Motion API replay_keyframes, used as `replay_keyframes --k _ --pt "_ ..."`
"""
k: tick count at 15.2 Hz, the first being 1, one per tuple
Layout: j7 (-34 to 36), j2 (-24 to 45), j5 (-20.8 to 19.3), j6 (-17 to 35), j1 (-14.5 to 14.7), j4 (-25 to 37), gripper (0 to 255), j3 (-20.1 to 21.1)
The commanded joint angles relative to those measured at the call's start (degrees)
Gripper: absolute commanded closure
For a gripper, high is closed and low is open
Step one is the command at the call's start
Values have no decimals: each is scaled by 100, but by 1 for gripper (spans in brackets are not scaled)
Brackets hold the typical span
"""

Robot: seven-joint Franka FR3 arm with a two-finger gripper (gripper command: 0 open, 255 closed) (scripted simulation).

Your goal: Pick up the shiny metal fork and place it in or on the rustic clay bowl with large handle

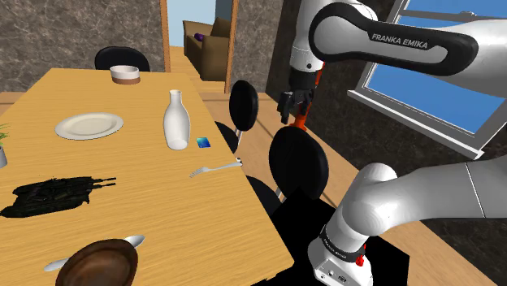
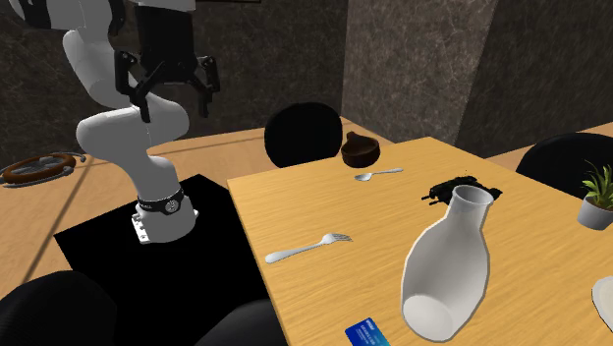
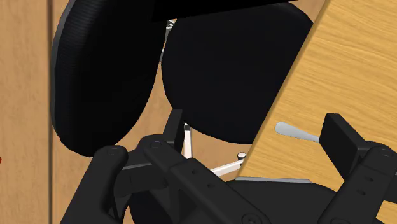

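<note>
Fork (image 1: 215, 169) lies flat on the wooden surface (image 1: 162, 203) close to its edge, just beside the white vase (image 1: 176, 122). The gripper (image 1: 294, 106) hangs off that edge above a black chair (image 1: 298, 166), its fingers (image 3: 338, 145) spread wide and empty. The brown bowl (image 1: 101, 264) sits well apart from the fork, beside a spoon (image 1: 134, 241).

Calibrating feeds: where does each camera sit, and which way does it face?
Shoulder view: behind the stand, looking down the table; arm, open gripper show.
Second exterior view: across the table, facing arm and stand.
Wrist view: on the gripper, facing black chairs, table edge; fingers show.
Shared: the fork, in both exterior views.
</note>
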Motion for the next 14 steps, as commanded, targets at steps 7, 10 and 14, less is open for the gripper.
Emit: replay_keyframes --k 7,10,14 --pt "-726 659 -51 1368 383 -471 0 -156" --pt "-1088 1078 -58 2045 574 -612 0 -218" --pt "-1575 1710 -43 2923 836 -707 0 -284"
